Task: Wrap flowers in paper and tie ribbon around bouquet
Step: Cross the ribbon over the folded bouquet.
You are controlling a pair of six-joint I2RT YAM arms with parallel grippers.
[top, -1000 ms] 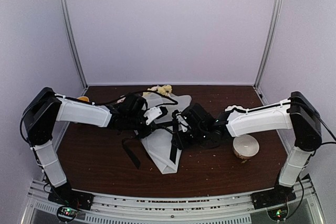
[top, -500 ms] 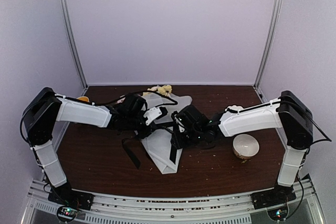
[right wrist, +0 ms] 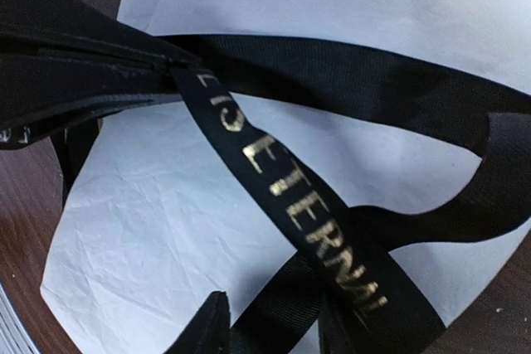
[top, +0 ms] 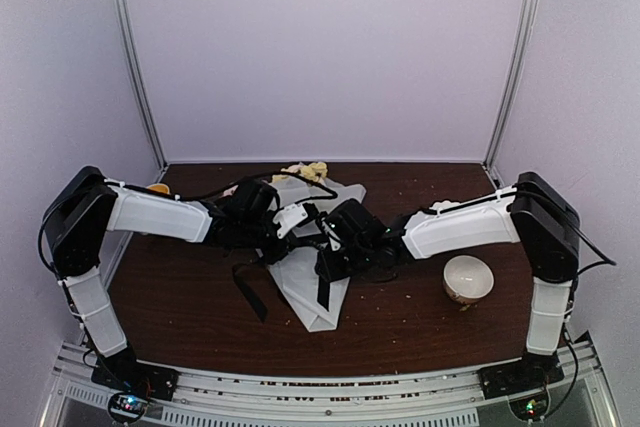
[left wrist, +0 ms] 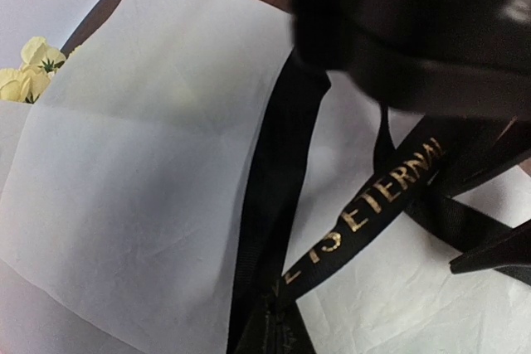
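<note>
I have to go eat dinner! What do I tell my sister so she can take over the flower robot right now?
The left gripper is shut on the ribbon, pinching it over the bouquet.
The right gripper is open, with ribbon strands running between its fingers.
The bouquet lies mid-table, with the flowers poking out at the far end.
Done: the flowers are wrapped in the paper.
Left: the ribbon only crosses loosely over the paper and no knot shows. It probably needs pulling snug and tying.
</note>
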